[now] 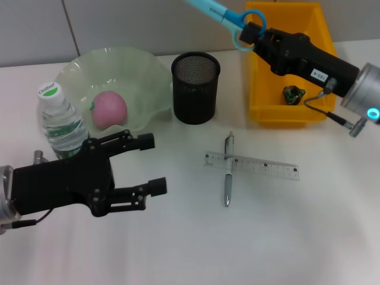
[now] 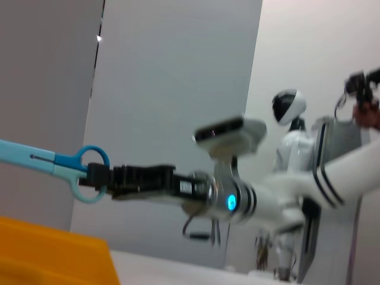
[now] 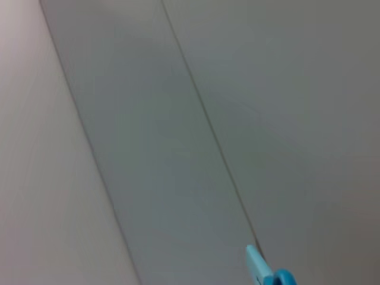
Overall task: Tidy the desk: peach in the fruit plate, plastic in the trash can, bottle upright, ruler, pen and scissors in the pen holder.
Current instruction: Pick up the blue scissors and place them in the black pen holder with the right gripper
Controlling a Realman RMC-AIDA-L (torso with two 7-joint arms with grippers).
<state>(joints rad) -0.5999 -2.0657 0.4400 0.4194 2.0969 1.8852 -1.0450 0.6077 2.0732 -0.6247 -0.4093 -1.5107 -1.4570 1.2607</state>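
Note:
My right gripper point(image 1: 254, 34) is raised above the back of the desk, shut on the handles of the blue scissors point(image 1: 222, 15), whose blades point up and to the left. The left wrist view shows the same scissors point(image 2: 65, 166) in the right gripper point(image 2: 98, 176). In the right wrist view only part of the scissors shows. The black mesh pen holder point(image 1: 195, 87) stands below and to the left of them. A silver pen point(image 1: 227, 172) lies under a clear ruler point(image 1: 251, 165) mid-desk. The pink peach point(image 1: 108, 108) rests in the green fruit plate point(image 1: 148, 71). The bottle point(image 1: 59, 122) stands upright. My left gripper point(image 1: 151, 163) is open beside the bottle.
The yellow bin point(image 1: 270, 113) serving as trash can sits at the back right with a crumpled piece of plastic point(image 1: 292, 94) inside. Its corner point(image 2: 47, 255) shows in the left wrist view. A grey wall runs behind the desk.

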